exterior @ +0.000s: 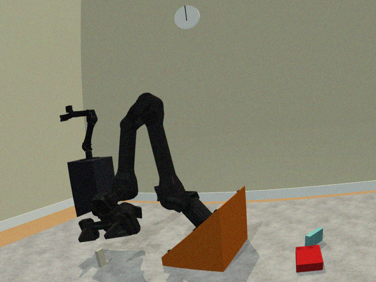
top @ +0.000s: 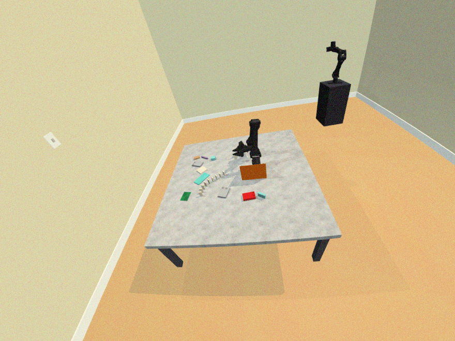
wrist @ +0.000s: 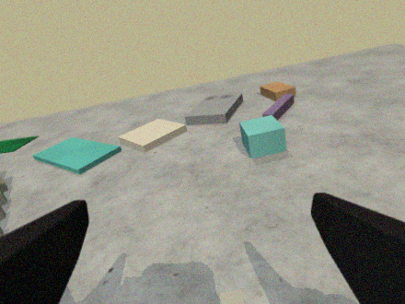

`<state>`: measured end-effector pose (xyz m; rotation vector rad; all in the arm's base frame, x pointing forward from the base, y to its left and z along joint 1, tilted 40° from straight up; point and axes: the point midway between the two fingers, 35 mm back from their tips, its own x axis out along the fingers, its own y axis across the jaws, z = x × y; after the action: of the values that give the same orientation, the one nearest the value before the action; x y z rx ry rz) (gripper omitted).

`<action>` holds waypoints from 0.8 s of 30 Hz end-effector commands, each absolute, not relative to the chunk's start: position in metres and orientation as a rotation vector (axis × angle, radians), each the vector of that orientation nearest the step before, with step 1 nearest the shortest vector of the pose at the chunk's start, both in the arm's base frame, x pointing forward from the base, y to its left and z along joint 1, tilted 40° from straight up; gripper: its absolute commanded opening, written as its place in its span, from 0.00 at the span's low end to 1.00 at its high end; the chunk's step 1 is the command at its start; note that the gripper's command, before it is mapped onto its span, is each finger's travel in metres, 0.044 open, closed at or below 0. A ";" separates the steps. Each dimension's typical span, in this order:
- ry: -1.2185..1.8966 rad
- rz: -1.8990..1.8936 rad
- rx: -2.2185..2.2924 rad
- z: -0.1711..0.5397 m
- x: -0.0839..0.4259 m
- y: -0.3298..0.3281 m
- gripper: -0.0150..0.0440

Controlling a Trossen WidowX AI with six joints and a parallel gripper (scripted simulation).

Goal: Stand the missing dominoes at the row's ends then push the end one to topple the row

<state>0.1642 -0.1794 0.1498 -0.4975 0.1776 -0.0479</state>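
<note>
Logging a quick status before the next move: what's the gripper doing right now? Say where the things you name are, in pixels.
Gripper [top: 234, 152] [exterior: 96, 238] [wrist: 202, 206]: open wide, holding nothing.

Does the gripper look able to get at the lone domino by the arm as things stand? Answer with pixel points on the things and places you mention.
Probably yes: the gripper [top: 234, 152] [exterior: 94, 238] is open just above the standing domino [exterior: 100, 257], with no other object visible between them; it would likely only need to lower and line up.
</note>
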 end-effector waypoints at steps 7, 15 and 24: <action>0.500 -0.138 0.054 0.156 0.216 -0.185 1.00; 0.706 -0.289 0.314 0.164 0.247 -0.158 1.00; 0.875 -0.653 0.606 0.151 0.234 -0.149 1.00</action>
<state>0.2393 -0.1513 0.1499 0.5071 0.8325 -0.4820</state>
